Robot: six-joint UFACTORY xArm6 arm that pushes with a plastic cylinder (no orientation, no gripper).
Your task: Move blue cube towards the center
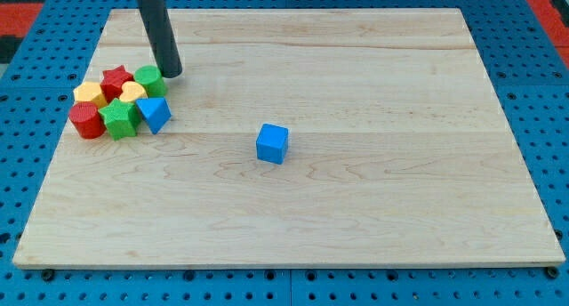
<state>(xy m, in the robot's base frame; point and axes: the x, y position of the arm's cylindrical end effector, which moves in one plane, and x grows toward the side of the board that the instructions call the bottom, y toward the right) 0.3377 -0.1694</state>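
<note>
The blue cube [272,143] sits alone on the wooden board [356,208], near its middle, slightly to the view's left. My tip [172,74] rests on the board at the view's upper left, just right of the green cylinder [148,78] in the block cluster. The tip is far from the blue cube, up and to the left of it.
A cluster at the view's left holds a red star [115,79], yellow blocks [88,93] [132,92], a red cylinder [85,120], a green star-like block [118,118] and a blue triangular block [155,113]. Blue pegboard surrounds the board.
</note>
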